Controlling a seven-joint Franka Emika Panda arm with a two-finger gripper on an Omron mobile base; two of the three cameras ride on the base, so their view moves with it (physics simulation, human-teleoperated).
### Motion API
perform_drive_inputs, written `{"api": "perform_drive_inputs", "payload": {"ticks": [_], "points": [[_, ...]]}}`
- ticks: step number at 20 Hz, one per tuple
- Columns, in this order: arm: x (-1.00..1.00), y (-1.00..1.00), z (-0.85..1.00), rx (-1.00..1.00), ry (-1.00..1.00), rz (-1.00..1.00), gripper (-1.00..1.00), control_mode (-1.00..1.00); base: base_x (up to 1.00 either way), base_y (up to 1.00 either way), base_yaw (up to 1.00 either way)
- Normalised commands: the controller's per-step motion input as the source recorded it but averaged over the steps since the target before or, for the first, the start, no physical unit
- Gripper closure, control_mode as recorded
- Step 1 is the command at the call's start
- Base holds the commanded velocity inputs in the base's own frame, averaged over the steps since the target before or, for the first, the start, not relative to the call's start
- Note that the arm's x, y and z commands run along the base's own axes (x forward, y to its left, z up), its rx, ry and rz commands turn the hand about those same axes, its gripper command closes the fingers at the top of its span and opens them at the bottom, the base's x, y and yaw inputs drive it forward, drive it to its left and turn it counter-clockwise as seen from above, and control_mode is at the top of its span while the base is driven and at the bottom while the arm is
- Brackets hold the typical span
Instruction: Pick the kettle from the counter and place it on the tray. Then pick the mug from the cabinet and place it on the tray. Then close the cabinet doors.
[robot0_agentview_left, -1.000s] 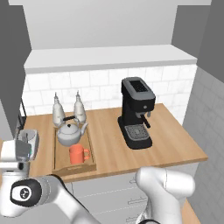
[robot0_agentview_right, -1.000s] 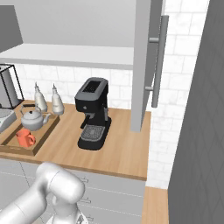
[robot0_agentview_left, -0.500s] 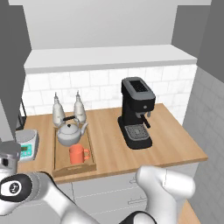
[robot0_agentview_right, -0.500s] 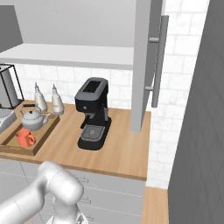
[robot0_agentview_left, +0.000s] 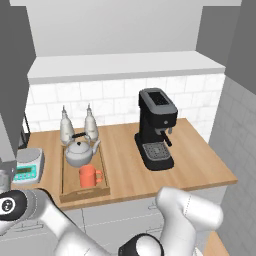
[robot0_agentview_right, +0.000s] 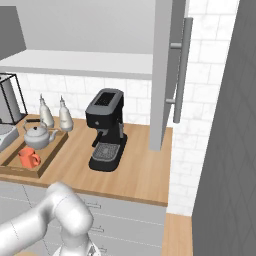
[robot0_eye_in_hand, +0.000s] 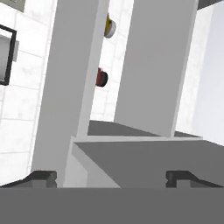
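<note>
The kettle (robot0_agentview_left: 80, 152) is seen standing on the tray (robot0_agentview_left: 103, 187) at its far end, and the mug (robot0_agentview_left: 88, 176) sits on the same tray just in front of it — both upright, the mug's handle turned toward the coffee machine (robot0_agentview_left: 156, 128). The tray lies on the counter (robot0_agentview_left: 200, 165), near its left end, between the small scale (robot0_agentview_left: 28, 167) and the coffee machine. Two slim bottles (robot0_agentview_left: 76, 123) are placed just behind the tray, against the tiled wall. In the right base view one cabinet door (robot0_agentview_right: 166, 70) is shown swung open, edge-on, its bar handle (robot0_agentview_right: 182, 67) facing right. In the hand view the gripper (robot0_eye_in_hand: 111, 176) is held wide apart with nothing between its tips, pointed up at the grey cabinet (robot0_eye_in_hand: 131, 153).
</note>
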Motion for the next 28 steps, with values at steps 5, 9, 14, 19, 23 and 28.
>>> {"api": "perform_drive_inputs", "payload": {"ticks": [5, 9, 14, 19, 23, 28], "points": [[0.39, 0.26, 0.06, -0.07, -0.13, -0.08, -1.0, -1.0, 0.0, 0.0, 0.0], [0.12, 0.28, 0.29, -0.03, -0.23, -0.11, -1.0, -1.0, 0.0, 0.0, 0.0], [0.0, 0.25, 0.39, 0.0, -0.23, -0.1, -1.0, -1.0, 0.0, 0.0, 0.0], [0.0, 0.09, 0.12, 0.0, -0.25, -0.07, -1.0, -1.0, 0.0, 0.0, 0.0], [0.0, 0.0, 0.14, 0.04, -0.32, -0.07, -1.0, -1.0, 0.0, 0.0, 0.0], [-0.07, -0.04, 0.18, 0.11, -0.34, -0.1, -1.0, -1.0, 0.0, 0.0, 0.0]]}}
